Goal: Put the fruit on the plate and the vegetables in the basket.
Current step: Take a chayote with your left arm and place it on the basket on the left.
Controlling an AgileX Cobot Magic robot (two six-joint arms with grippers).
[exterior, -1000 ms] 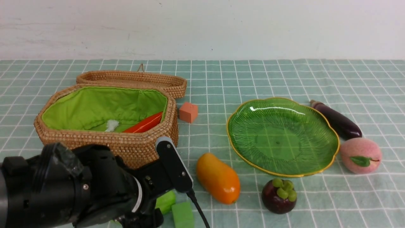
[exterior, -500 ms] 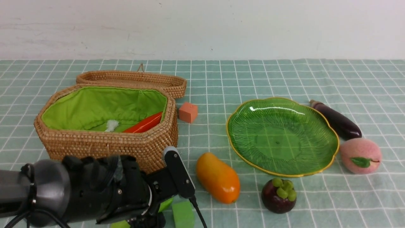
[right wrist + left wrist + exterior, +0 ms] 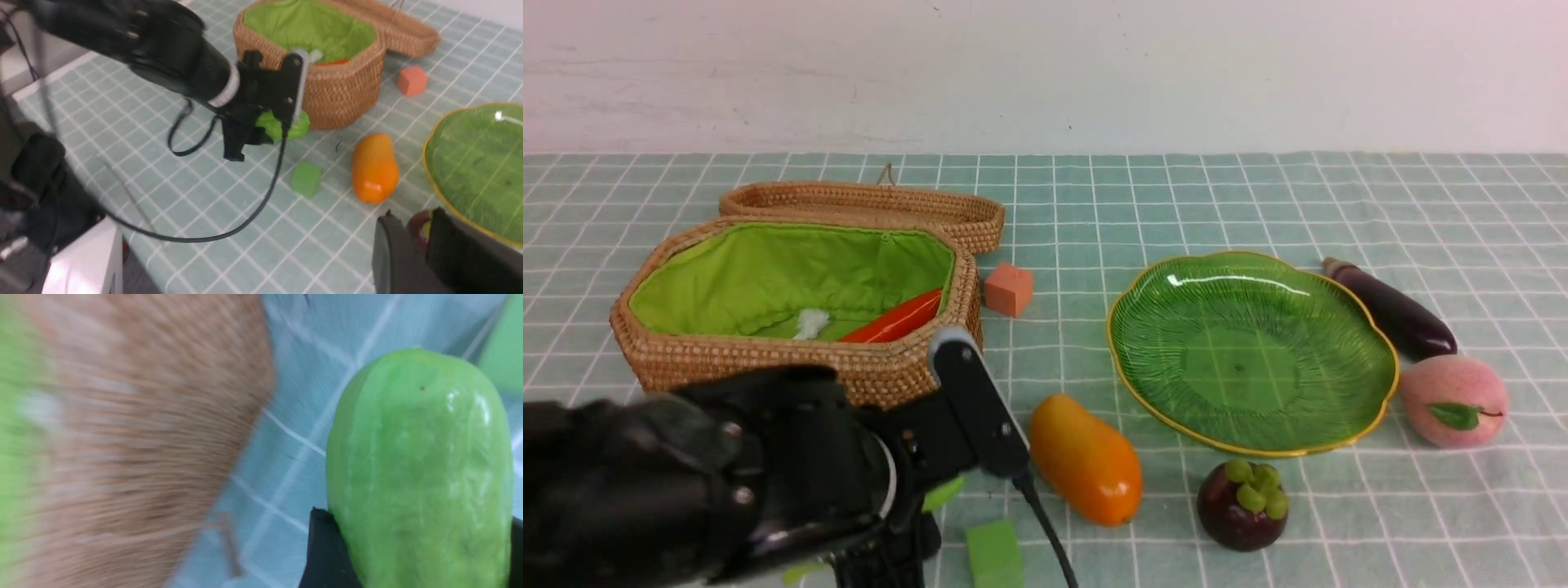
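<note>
Upward since the earlier front frame had come the left gripper (image 3: 419,518) and its cucumber (image 3: 421,457), whose sides were clamped between the two fingers. The right gripper (image 3: 413,216) stood slightly open, holding nothing. One vegetable was done: the red pepper (image 3: 898,318) lay in the basket (image 3: 768,351), just beyond the left hand. The cucumber was under way, held outside the basket. The eggplant (image 3: 1392,310) remained, beyond and well to that hand's right. No fruit was on the plate (image 3: 1241,367), farther right of the hand: the mango (image 3: 1086,461) lay near its right side, the mangosteen (image 3: 1241,506) farther right, the peach (image 3: 1454,400) farther still. Judged by pieces, most work was left.
</note>
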